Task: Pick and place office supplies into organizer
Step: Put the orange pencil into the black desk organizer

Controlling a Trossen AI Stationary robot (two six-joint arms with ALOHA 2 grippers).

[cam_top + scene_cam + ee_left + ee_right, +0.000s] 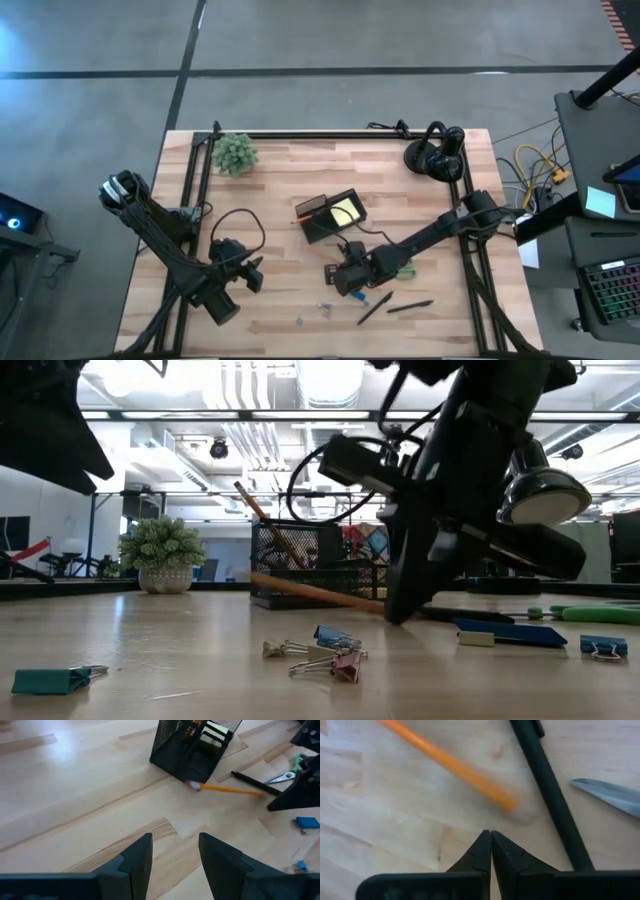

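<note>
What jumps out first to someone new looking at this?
The right gripper, shut and empty, tips down on the wood mid-table beside a loose orange pencil and a black pen. Behind them sits the black mesh organizer, holding a yellow sticky pad.

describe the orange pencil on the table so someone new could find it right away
Start at the black mesh organizer near the middle of the wooden table. Just in front of it, an orange pencil is moving, its eraser end raised off the wood by the organizer's base. It is the only orange item loose there; the black pen beside it is dark, and the right end effector hovers shut close to its other end.
</note>
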